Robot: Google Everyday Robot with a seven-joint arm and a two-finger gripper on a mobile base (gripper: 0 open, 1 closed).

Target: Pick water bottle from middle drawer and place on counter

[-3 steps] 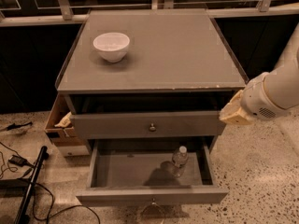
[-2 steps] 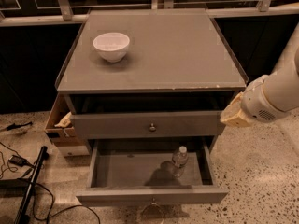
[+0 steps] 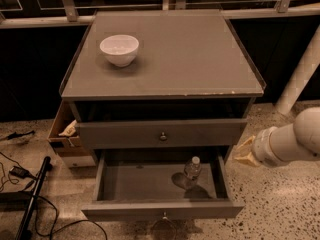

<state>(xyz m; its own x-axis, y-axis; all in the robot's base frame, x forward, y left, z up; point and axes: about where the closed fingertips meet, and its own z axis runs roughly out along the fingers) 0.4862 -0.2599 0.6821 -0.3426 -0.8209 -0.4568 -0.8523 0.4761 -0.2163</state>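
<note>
The bench (image 3: 190, 59) is a flat grey cabinet top with a thin raised rim and a chipped pale front edge. Two levels below the bench's front edge, the middle drawer (image 3: 125, 210) stands pulled fully out, its grey floor exposed. Directly under the bench's front edge is a dark open slot, and below that a closed drawer front (image 3: 120, 133) with a round knob. The robot arm (image 3: 292, 143) enters from the right of the bench, below its top. A cardboard box (image 3: 62, 129) sits on the floor at the bench's left side. A white bowl (image 3: 119, 49) rests on the bench, near its back left corner. The gripper (image 3: 245, 153) hangs just right of the bench's lower front corner, clear of the cabinet; whether it is open or closed cannot be told. The water bottle (image 3: 191, 171) stands upright in the middle drawer, below the bench's front right part.
</note>
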